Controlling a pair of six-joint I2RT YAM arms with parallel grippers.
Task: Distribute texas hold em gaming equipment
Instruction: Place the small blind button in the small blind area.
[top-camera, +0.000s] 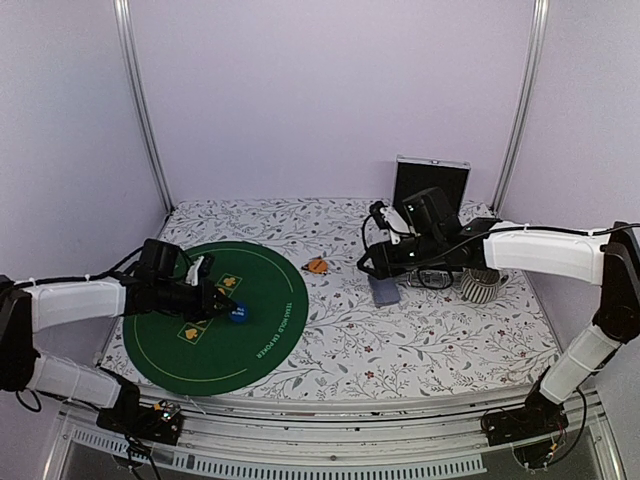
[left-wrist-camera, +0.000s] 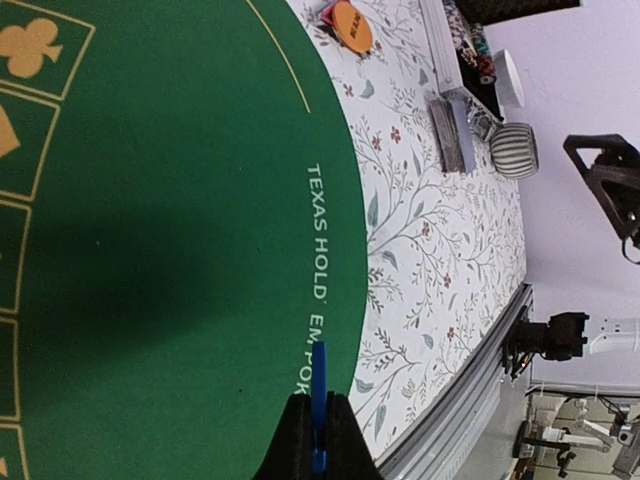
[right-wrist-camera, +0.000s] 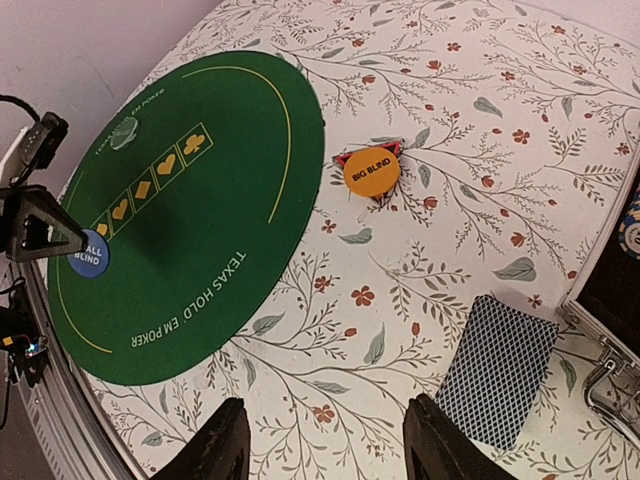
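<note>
My left gripper (top-camera: 222, 306) is shut on the blue disc (top-camera: 239, 313), held edge-on (left-wrist-camera: 318, 400) just above the round green poker mat (top-camera: 215, 330); the right wrist view shows the disc (right-wrist-camera: 88, 253) marked "small blind". The orange "big blind" disc (right-wrist-camera: 371, 172) lies on the dark red-edged triangular marker (right-wrist-camera: 380, 150) just right of the mat (top-camera: 318, 266). A deck of grey-blue-backed cards (right-wrist-camera: 497, 368) lies on the floral cloth (top-camera: 384, 290). My right gripper (right-wrist-camera: 325, 440) is open and empty, hovering above the cloth left of the deck. Striped chips (left-wrist-camera: 478, 60) sit in the case.
The silver-and-black hinged case (top-camera: 430, 185) stands open at the back right. A ribbed cup (top-camera: 482, 286) stands by the right arm, with a white bowl (left-wrist-camera: 508, 78) beside the case. The table's metal front rail (top-camera: 330, 455) runs along the near edge.
</note>
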